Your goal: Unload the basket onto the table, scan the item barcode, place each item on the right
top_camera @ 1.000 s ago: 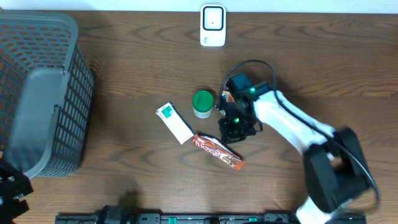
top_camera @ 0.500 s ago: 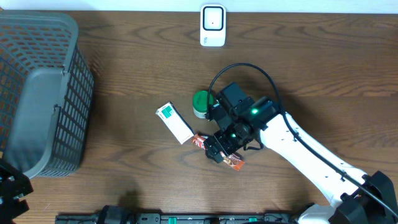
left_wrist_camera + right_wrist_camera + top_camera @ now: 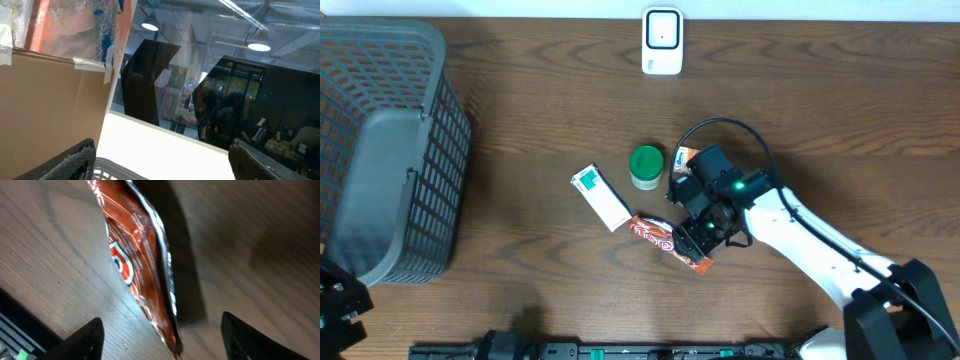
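Snack bar (image 3: 665, 240) lies flat on the desk (image 3: 520, 130), right claw (image 3: 694, 233) hovering over it, spread wide, gripping nothing. Not lifted yet, scanner (image 3: 662, 40) well apart: the whole scan lies ahead.

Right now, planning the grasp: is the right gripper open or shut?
Open: the right gripper has fingers wide apart, snack wrapper between them.

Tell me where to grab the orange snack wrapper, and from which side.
Come straight down and pinch the snack wrapper across its narrow width near mid-length. It lies long and slim, diagonal on the table; the open right pincer hangs above it.
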`<state>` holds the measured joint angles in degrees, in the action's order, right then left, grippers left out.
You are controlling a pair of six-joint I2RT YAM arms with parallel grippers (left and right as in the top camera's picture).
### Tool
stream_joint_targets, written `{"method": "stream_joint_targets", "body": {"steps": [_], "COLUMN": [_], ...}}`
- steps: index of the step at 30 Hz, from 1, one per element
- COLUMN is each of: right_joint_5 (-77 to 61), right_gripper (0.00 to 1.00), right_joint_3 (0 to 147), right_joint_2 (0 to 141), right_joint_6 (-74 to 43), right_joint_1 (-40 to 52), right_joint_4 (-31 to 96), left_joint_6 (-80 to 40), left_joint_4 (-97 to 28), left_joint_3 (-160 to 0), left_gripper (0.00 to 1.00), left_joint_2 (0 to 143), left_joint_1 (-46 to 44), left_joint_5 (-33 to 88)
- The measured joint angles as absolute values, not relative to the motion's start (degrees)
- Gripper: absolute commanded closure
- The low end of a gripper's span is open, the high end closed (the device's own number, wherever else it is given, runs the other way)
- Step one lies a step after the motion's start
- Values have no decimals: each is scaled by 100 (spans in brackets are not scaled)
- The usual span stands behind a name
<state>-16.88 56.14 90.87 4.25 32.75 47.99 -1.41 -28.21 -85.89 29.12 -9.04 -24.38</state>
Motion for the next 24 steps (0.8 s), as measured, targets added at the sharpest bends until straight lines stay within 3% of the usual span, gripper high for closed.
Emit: {"method": "stream_joint_targets", "body": {"steps": [4,7,16,24], "right_joint_5": [-1804,-1874,-2255,-2213], "right_gripper": [35,44,96,99], "right_joint_3": [5605,5603,5588,5749], "right_joint_2": [9292,9544,10254,10261], "right_joint_6": [484,504,539,543], "right_joint_1": [3345,3350,3367,3367], "right_joint_4": [4591,4438,3942,4447], "left_joint_6": [-143,-143,-143,-143], "left_joint_4": [-2821,-2821,-2821,-2823], "left_joint_3": [-8589,-8589,-8589,-8589], "left_gripper": [15,15,15,15], "left_joint_2": [2912,2912,2912,2912], "left_joint_1": [-904,-904,-904,-904], "left_joint_5": [-2438,-2438,-2438,-2438]}}
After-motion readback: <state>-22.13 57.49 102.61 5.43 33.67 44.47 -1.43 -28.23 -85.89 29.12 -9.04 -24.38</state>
